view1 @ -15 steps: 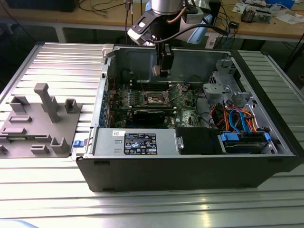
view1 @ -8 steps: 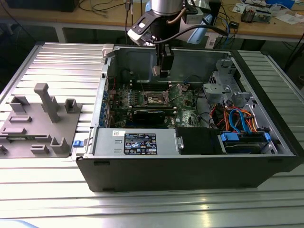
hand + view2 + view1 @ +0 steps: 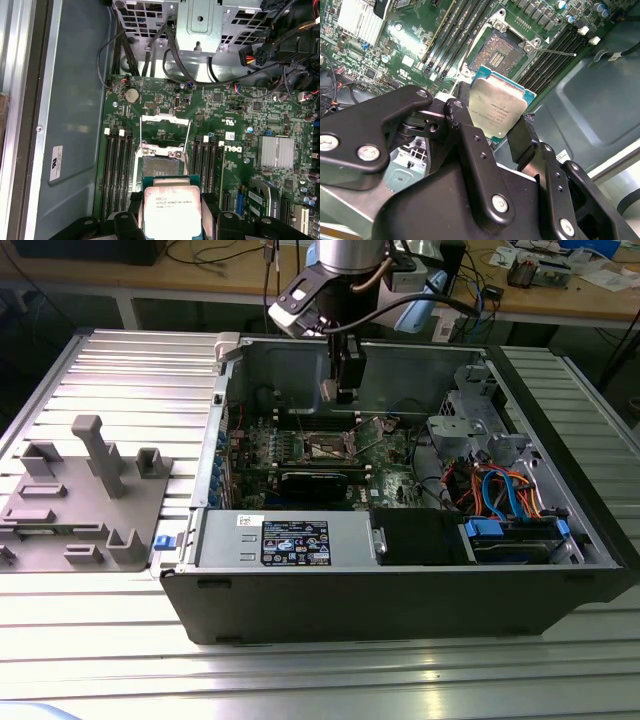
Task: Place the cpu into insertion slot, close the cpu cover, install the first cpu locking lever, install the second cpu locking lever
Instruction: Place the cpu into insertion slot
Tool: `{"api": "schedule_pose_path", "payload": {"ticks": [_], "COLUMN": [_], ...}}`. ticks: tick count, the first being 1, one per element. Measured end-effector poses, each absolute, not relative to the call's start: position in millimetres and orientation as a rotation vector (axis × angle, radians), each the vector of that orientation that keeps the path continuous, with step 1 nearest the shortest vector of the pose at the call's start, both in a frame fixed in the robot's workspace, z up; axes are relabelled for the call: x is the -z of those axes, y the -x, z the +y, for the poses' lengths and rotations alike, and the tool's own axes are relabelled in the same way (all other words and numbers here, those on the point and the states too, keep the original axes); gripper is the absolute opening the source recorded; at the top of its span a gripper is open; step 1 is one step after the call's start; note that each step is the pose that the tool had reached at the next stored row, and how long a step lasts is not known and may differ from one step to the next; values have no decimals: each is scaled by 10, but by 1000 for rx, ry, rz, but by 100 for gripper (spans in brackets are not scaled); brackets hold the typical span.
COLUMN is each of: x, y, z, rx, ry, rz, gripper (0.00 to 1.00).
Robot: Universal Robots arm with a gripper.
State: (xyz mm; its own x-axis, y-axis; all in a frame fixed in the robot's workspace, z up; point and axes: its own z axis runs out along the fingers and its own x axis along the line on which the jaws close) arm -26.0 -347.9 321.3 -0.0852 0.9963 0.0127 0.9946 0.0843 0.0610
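Observation:
My gripper hangs inside the open computer case, above the green motherboard. It is shut on the cpu, a flat square chip with a dull silver top, gripped on two opposite edges by black fingers. The insertion slot lies uncovered on the board below the chip, apart from it. In the first wrist view the cpu sits just short of the insertion slot. The cpu cover stands flipped open beyond the slot. A thin locking lever sticks out beside the socket.
Memory slots flank the socket. A metal drive cage and coloured cables crowd the case at the exterior view's right. A grey fixture stands on the ribbed table at the exterior view's left.

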Motion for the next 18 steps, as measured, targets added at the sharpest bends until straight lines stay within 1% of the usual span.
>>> {"api": "schedule_pose_path", "payload": {"ticks": [18], "x": [-3178], "y": [260], "z": [-3479], "rx": [-83], "ry": [-2103], "rz": [2289], "gripper": [55]}}
